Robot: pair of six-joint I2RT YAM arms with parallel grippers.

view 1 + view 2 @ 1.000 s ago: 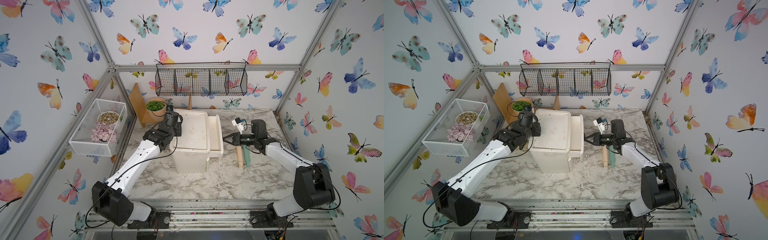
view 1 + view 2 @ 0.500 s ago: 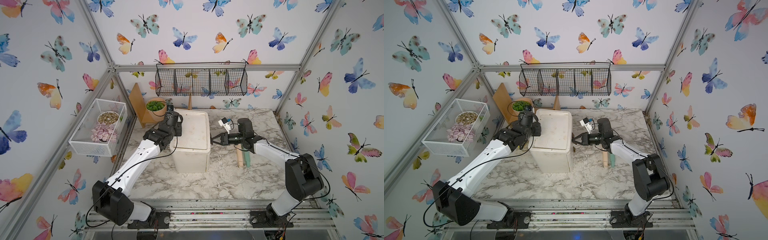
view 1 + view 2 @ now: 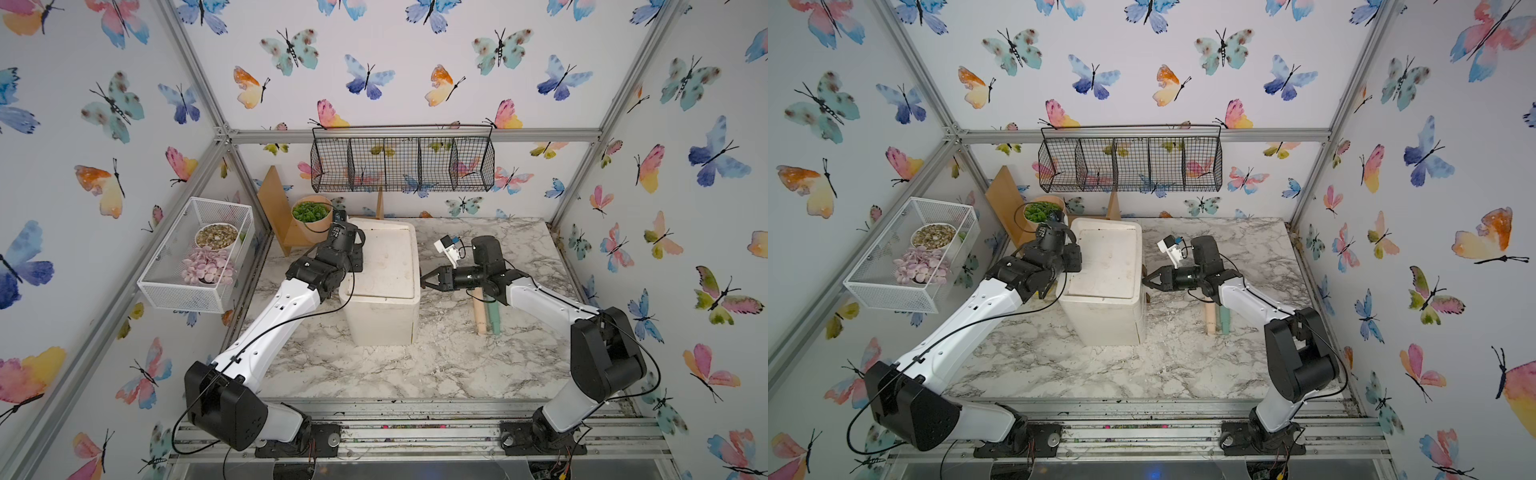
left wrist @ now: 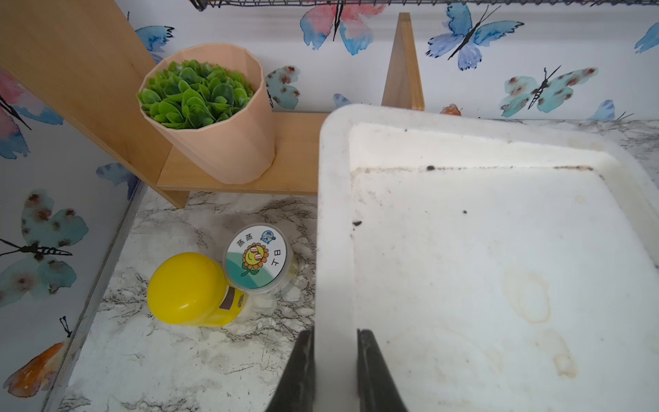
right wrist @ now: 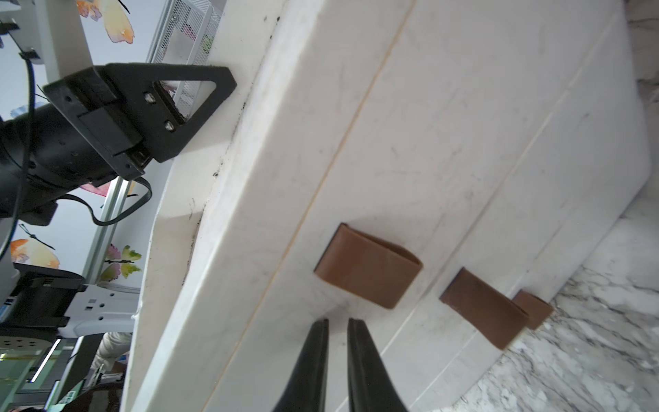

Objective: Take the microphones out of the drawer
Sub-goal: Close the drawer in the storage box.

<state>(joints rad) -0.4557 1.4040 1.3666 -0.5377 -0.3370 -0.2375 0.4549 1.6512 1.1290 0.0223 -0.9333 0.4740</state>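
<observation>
The white drawer unit (image 3: 382, 266) (image 3: 1104, 266) stands mid-table with all three drawers closed. The microphone is out of view. My left gripper (image 4: 335, 333) is shut on the raised rim of the unit's top, at its left edge (image 3: 358, 257). My right gripper (image 5: 337, 321) points at the top drawer's front, just beside its brown handle (image 5: 367, 265). Its jaws stand a narrow gap apart with nothing between them. In both top views its tips (image 3: 422, 282) (image 3: 1144, 282) meet the unit's right face.
A beige rod and a teal rod (image 3: 486, 316) lie on the marble under the right forearm. A yellow jar (image 4: 192, 289) and a sunflower-labelled jar (image 4: 256, 257) sit left of the unit. Behind are a plant pot (image 4: 210, 110), a wooden shelf and a wire basket (image 3: 403, 162); a white mesh basket (image 3: 195, 249) hangs at the left wall.
A second ago the top drawer stood pulled out to the right. My right gripper moved left against it and the drawer is now closed; the jaws have parted slightly. The left arm has not moved.
</observation>
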